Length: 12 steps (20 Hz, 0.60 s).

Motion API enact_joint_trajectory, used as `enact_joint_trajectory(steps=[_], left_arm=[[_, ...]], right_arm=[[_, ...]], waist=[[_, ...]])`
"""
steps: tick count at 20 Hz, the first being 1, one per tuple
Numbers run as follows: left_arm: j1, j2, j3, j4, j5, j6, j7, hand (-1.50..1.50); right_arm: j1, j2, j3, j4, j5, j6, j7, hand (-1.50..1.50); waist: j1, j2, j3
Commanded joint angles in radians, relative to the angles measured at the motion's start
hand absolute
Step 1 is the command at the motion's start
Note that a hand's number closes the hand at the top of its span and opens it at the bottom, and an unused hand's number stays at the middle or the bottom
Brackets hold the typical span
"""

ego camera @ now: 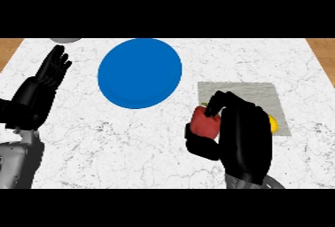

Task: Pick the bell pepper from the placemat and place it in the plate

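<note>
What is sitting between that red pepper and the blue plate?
Nothing: in the head view, only bare white marble counter separates the bell pepper, gripped by the right hand, from the blue plate.

White marble-look counter (131,142) – smooth; grey placemat (262,91) – matt, stone-like; plate (139,73) glossy.

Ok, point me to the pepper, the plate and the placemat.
pepper (204,123): head view, on its red side left of the right hand.
plate (139,73): head view, on its bare blue middle.
placemat (252,91): head view, on the bare grey part above the hand.
</note>
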Motion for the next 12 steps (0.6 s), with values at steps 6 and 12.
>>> enact_joint_trajectory(steps=[6, 12], left_arm=[[-0.048, 0.005, 0.016, 0.005, 0.015, -0.03, 0.036, 0.0], [-0.045, -0.043, -0.028, -0.007, -0.034, 0.004, 0.024, 0.0]], right_arm=[[-0.428, 0.023, 0.003, 0.354, -0.183, -0.162, 0.125, 1.5], [-0.593, 0.024, -0.068, 0.651, -0.328, -0.335, 0.032, 1.5]], waist=[[0.02, 0.005, 0.0], [0.031, 0.011, 0.0]])
